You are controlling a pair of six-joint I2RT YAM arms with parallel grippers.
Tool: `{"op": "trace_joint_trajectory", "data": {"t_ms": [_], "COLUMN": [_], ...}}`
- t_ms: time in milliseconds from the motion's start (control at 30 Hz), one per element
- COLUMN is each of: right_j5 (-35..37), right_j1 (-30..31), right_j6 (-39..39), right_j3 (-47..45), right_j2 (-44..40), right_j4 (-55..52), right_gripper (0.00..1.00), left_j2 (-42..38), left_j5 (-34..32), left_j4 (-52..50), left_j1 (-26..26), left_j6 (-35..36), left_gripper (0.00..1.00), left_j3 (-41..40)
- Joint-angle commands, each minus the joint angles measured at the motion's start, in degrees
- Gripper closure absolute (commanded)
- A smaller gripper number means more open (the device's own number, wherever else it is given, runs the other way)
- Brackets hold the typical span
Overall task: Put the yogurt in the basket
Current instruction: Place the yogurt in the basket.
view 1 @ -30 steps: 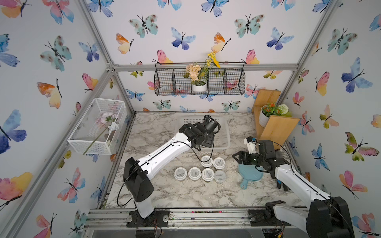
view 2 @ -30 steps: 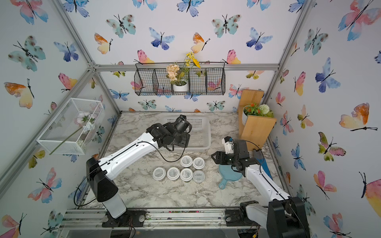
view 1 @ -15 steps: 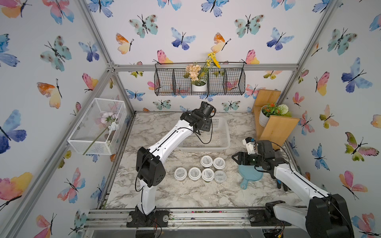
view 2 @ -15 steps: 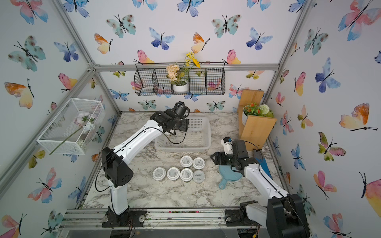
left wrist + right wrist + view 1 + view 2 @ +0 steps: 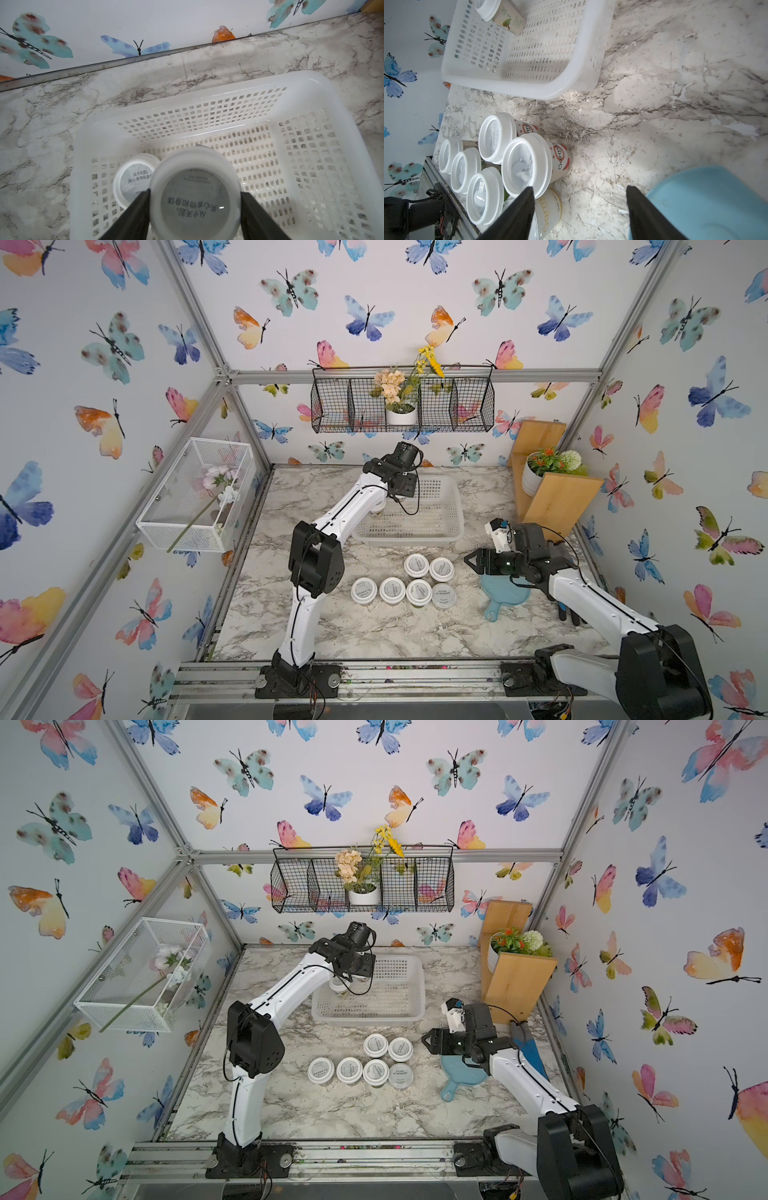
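The basket (image 5: 415,540) sits mid-table (image 5: 374,626), toward the back. One jar (image 5: 133,180) in its left end, a second jar (image 5: 195,197) raised just right of it. Six jars (image 5: 417,565) clustered in front, two behind four, with the paddle (image 5: 505,593) to their right.

Perforated white plastic basket (image 5: 301,81) (glossy), marble-look tabletop (image 5: 52,116)

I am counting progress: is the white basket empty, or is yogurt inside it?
Not empty. One jar stands in the basket, and the left gripper holds a second jar over it.
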Motion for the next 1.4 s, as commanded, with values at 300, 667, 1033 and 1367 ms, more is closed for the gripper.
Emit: {"op": "trace_joint_trajectory", "data": {"t_ms": [300, 667, 1033, 1367], "right_j5": [2.70, 2.97, 3.40, 3.92], "right_j1": [2.41, 3.04, 3.48, 3.74], "right_j6": [-0.69, -0.66, -0.60, -0.52], "right_j3": [0.33, 0.25, 0.25, 0.33], "right_j2": [1.78, 1.87, 2.20, 2.49], "right_j4": [-0.97, -0.96, -1.13, -1.17], "right_gripper": [0.28, 0.28, 0.28, 0.28], "left_j2": [5.91, 7.42, 7.90, 8.29], "left_j5": [2.34, 1.90, 1.93, 2.50], "left_j4": [1.20, 0.58, 1.20, 1.99], "left_j1": [1.19, 2.71, 2.95, 3.05], "left_j6": [1.11, 1.68, 1.90, 2.15], "left_gripper": [0.33, 0.33, 0.33, 0.33], "left_j3": [3.35, 4.43, 2.39, 0.73]}}
